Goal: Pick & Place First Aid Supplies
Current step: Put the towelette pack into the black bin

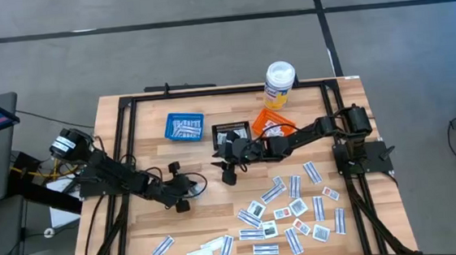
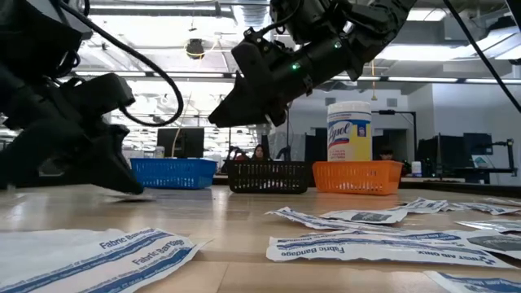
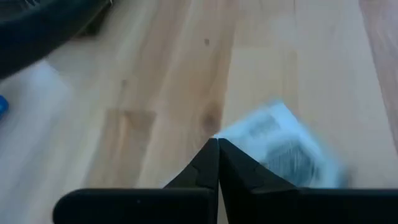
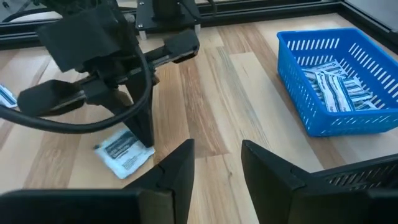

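High view: strips lie sorted in the blue basket (image 1: 184, 127); beside it, left claw (image 1: 180, 198) is pinched on a square packet (image 4: 124, 152), right claw (image 1: 230, 173) half-parted, empty; many packets (image 1: 288, 212) remain on the bench (image 1: 211, 226).

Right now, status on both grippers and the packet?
Left gripper shut, tips down on small white packet, not lifted. Right gripper open, empty, hovering near black basket. Nothing in the way.

You worked in a robotics lab set in an open-plan office. Two arms stood on a framed wooden table (image 1: 139, 240) over grey floor. Behind it you had desks with monitors (image 2: 181, 142), ceiling strip lights (image 2: 155, 8) and exposed ducting, and a seated person (image 2: 259, 152).
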You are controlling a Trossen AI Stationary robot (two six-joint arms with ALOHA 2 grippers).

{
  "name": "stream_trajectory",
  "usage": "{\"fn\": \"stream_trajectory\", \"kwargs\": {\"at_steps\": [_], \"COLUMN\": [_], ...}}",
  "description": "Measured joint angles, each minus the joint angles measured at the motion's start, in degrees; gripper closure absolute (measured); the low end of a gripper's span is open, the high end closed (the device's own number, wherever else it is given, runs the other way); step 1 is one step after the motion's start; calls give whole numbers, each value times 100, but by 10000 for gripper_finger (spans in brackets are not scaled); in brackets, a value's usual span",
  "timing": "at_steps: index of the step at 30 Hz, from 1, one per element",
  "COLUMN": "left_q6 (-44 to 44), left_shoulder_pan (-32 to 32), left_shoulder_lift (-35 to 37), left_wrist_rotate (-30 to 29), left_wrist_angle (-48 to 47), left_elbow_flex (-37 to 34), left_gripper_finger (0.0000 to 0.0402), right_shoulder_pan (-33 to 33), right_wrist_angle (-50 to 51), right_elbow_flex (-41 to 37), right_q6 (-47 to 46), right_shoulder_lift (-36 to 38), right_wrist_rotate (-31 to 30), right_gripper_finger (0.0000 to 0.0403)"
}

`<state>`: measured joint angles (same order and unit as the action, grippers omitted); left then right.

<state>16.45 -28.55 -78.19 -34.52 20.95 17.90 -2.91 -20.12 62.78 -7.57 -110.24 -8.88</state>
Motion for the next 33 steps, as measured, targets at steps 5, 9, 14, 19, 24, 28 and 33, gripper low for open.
{"fn": "stream_trajectory", "kwargs": {"at_steps": [5,9,14,19,24,28,33], "left_q6": [-180,-170,-114,217,200,331,351], "left_shoulder_pan": [83,93,91,87,74,74,70], "left_shoulder_lift": [7,7,13,15,17,-138,-500], "left_wrist_rotate": [-202,-206,221,568,620,744,593], "left_wrist_angle": [151,195,359,393,380,404,541], "left_elbow_flex": [7,10,13,14,16,-19,-38], "left_gripper_finger": [396,396,375,322,277,263,274], "right_shoulder_pan": [3,3,3,3,3,3,3], "right_wrist_angle": [-18,-18,-18,-18,-16,-13,-13], "right_elbow_flex": [0,0,0,0,0,0,0], "right_q6": [-1,-1,-1,-1,-1,1,-1], "right_shoulder_lift": [0,-2,-2,-2,-2,-2,-2], "right_wrist_rotate": [-2,-3,-5,-12,-11,-11,-11], "right_gripper_finger": [276,276,276,276,276,276,276]}}
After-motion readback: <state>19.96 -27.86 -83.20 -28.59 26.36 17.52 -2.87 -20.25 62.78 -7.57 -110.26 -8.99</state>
